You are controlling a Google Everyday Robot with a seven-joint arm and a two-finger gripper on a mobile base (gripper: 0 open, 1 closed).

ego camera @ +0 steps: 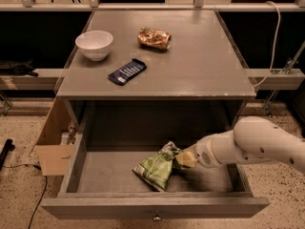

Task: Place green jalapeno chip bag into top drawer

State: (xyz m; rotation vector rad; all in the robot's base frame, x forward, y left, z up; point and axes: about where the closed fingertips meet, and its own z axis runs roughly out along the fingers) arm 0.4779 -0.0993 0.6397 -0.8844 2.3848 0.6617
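Note:
The green jalapeno chip bag (157,167) is light green with white patches and hangs tilted inside the open top drawer (152,208), its lower end at or near the drawer floor. My gripper (183,158) reaches in from the right on a white arm and is shut on the bag's upper right end. The drawer is pulled far out, with its grey front and small round knob (156,218) nearest the camera.
On the grey tabletop (205,66) stand a white bowl (94,44), a dark-blue packet (127,71) and an orange-brown can on its side. A cardboard box (53,142) sits on the floor left of the drawer. A white cable (274,42) hangs at the right.

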